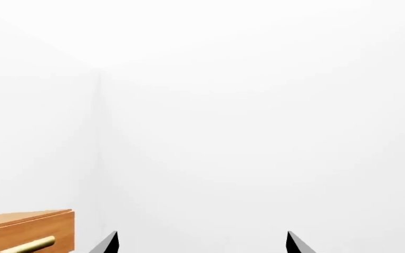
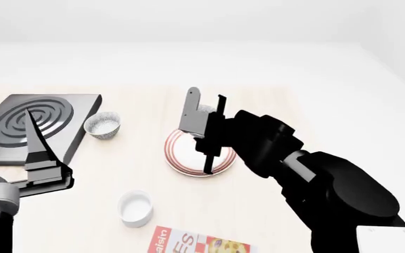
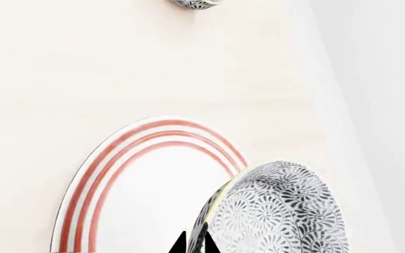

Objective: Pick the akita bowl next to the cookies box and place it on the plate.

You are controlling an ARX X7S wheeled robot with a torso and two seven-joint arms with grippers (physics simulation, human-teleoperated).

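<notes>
Two akita bowls: one (image 2: 103, 125) beside the stove burner (image 2: 30, 122), the other (image 3: 276, 211) pinched by its rim in the right gripper (image 3: 194, 243) above the plate (image 2: 181, 158). Grey-and-white floral speckle outside, tilted on edge. One white cup (image 2: 135, 207), one cookies box (image 2: 195, 243). Left gripper (image 1: 201, 243) spread, holding nothing.

Second bowl (image 2: 103, 125) between stove (image 2: 32, 126) and plate (image 2: 183, 156).

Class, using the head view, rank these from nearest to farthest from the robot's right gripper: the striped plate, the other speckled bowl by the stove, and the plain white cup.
1. plate: directly beneath the right gripper, which holds the akita bowl.
2. White cup: nearer the robot, toward its left.
3. Other speckled bowl: beside the stove; too close to the cup's distance to rank firmly.
</notes>
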